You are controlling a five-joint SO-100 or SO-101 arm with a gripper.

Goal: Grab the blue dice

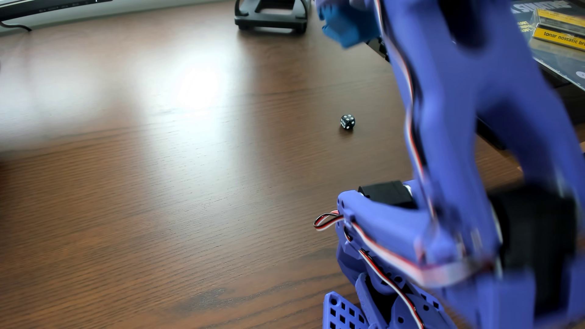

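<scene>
End effector (345, 27) blurred, maybe raised; 1 blue dice (347, 121) apart.

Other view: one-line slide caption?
Small dark die sits untouched on the wooden table; blurred blue arm looms at right, claw tips at the top edge.

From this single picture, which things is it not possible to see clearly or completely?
- End effector, other view: blurred by motion and cut by the top edge, so open or shut cannot be told.
- Blue dice: small; only its upper faces show, the others are turned away.
- Arm: blurred and close to the lens; it covers the table behind it.
- Yellow-labelled case: cut by the right edge, label partly readable.
- Black stand: cut by the top edge.
</scene>
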